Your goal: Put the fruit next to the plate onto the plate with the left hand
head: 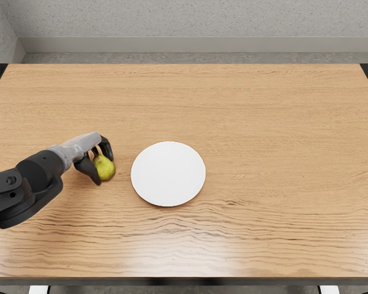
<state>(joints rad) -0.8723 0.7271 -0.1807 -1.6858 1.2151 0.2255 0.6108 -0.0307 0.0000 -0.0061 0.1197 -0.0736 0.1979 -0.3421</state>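
Left of plate [168, 173]: left hand [95, 158] grasping pear [104, 166]; plate bare

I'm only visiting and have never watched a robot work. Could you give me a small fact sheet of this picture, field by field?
surface: wooden table
fruit: yellow-green pear, just left of the plate, apart from it
plate: white round plate, near the table's middle
working hand: left hand, arm coming in from the left edge, fingers curled around the pear
other arm: not in view
lifted or resting: cannot tell
progress: pear not yet on the plate
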